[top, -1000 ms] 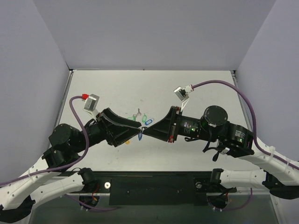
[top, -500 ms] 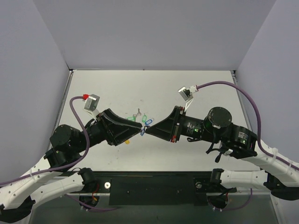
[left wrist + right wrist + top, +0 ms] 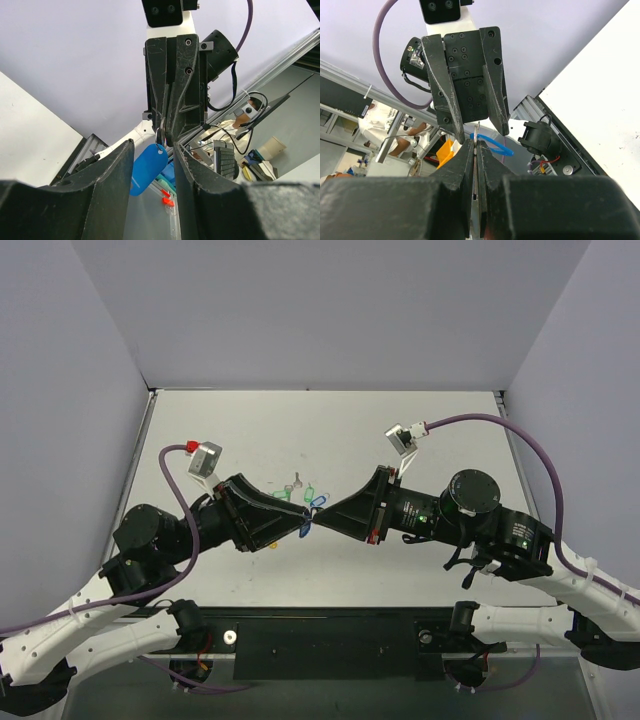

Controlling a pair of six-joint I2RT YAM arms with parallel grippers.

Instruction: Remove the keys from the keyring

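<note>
Top, left wrist and right wrist views. The two arms stood tip to tip above the table point(image 3: 430, 440), over its middle and slightly nearer the near edge than the far one. The right gripper point(image 3: 318, 521) was closed tight on a thin silver key point(image 3: 476, 144), seen edge-on between its fingers in the right wrist view. In the left wrist view, the small metal loop of the keyring point(image 3: 161, 136) protruded from those same fingertips, and its blue tag point(image 3: 148, 169) hung free below, clear of the table. The left gripper point(image 3: 303, 528) faced the right one with its jaws parted to a moderate gap. Its two fingers point(image 3: 107, 190) flanked the hanging tag, one on either side. The tag lay close against the finger on the left of that view and stood apart from the other; whether it actually touched could not be told. On the table, just beyond the meeting point toward the far edge, lay a loose blue tag point(image 3: 319, 502), green tags point(image 3: 308, 489) and, farthest back, a lone key point(image 3: 296, 480).
</note>
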